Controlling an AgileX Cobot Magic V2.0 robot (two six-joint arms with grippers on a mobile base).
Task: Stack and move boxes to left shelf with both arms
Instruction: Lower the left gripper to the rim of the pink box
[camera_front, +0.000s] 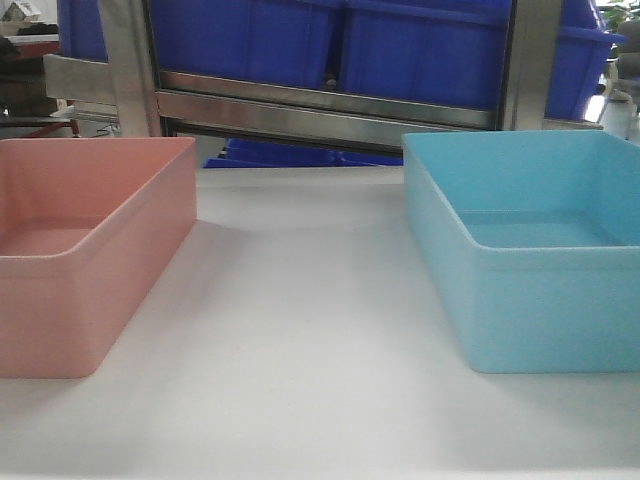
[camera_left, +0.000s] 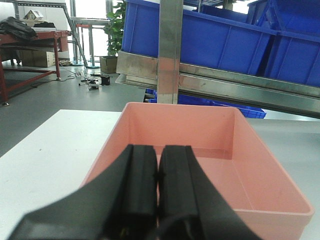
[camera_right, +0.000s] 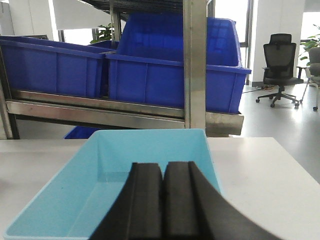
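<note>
Two boxes stand apart on the white table (camera_front: 300, 320). The salmon pink box (camera_front: 90, 250) is at the left and the light blue box (camera_front: 530, 300) at the right, both empty and upright. My left gripper (camera_left: 158, 150) is shut with nothing in it and hangs over the near end of the pink box (camera_left: 200, 165). Over the near end of the light blue box (camera_right: 100, 190), my right gripper (camera_right: 163, 167) is also shut and empty. Neither gripper shows in the front view. I cannot tell which part of the steel rack is the left shelf.
A steel rack rail (camera_front: 320, 105) runs behind the table with dark blue bins (camera_front: 330, 40) on it. Steel uprights (camera_left: 170, 50) (camera_right: 195, 65) stand behind each box. More blue bins (camera_front: 290, 155) sit lower down. An office chair (camera_right: 280, 55) stands far right.
</note>
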